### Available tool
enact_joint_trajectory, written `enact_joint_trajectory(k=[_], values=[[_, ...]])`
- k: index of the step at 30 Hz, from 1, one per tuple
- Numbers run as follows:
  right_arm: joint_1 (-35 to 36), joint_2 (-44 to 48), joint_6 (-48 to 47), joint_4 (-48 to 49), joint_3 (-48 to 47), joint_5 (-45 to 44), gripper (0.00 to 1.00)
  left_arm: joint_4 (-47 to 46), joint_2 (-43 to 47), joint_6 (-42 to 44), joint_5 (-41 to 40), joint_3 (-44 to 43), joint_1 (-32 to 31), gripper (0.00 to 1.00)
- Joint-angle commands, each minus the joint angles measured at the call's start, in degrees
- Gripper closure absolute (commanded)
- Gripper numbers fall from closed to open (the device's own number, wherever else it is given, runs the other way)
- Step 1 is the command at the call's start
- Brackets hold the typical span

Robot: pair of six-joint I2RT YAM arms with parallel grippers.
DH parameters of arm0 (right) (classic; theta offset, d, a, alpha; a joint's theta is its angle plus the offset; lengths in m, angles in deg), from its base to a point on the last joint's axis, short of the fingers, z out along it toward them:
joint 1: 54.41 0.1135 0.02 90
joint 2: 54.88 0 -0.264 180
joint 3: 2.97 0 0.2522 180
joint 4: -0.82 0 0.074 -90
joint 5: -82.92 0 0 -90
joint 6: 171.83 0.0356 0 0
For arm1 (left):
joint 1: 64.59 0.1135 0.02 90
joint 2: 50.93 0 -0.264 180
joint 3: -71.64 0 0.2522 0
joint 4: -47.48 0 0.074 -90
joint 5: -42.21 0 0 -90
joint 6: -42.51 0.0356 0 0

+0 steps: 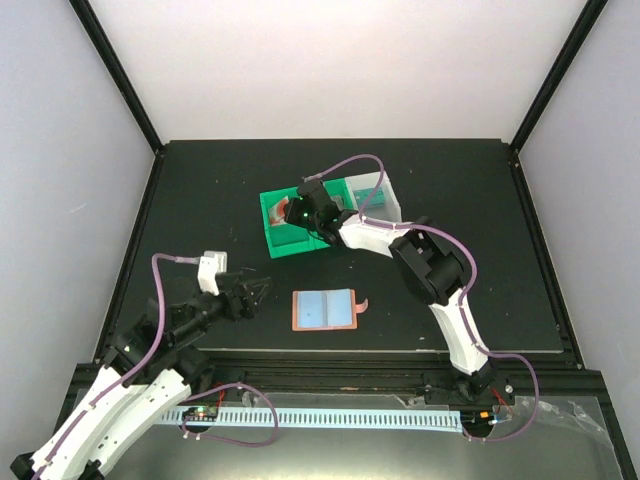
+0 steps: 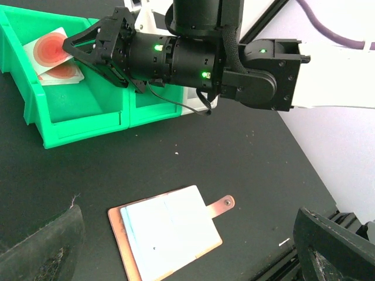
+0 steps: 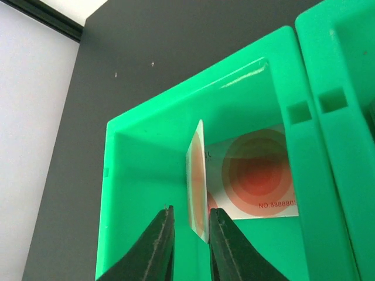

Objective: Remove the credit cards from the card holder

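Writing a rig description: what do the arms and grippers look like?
The left arm and right arm have white shells and black joints. The left gripper and right gripper are black, two-fingered. A purple cable loops along each arm; green lights glow on the right wrist.

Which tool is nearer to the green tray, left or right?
Right. The right tool hangs over the green tray; the left tool hovers well short of it, beside the card holder.

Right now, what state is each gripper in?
Left gripper: open, empty.
Right gripper: barely parted around an upright credit card; whether it grips cannot be told.
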Motion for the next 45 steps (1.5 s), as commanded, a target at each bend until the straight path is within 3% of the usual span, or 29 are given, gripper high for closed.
enact_joint_trajectory(k=[1, 14, 22, 32, 45], values=[[-0.39, 2.68, -2.85, -4.36, -1.58, -1.44, 0.81, 1.14, -2.44, -0.68, -0.08, -1.06, -0.18, 0.01], [-1.83, 15.79, -11.35, -16.02, 1.42, 0.6, 0.64, -0.74, -11.48, -0.87, 3.55, 0.05, -0.2, 0.01], [-1.87, 30.17, -13.43, -17.75, 16.19, 3.5, 0.64, -7.98, -17.61, -1.83, 9.55, 5.02, -0.14, 0.17], [-1.37, 47.1, -11.62, -17.3, 37.71, 8.95, 0.65, -22.59, -27.11, -4.41, 16.16, 10.6, -0.16, 0.19], [1.39, 50.93, -8.29, -10.4, 54.38, 11.28, 0.65, -35.66, -39.38, -6.69, 19.43, 13.98, -0.2, 0.3]])
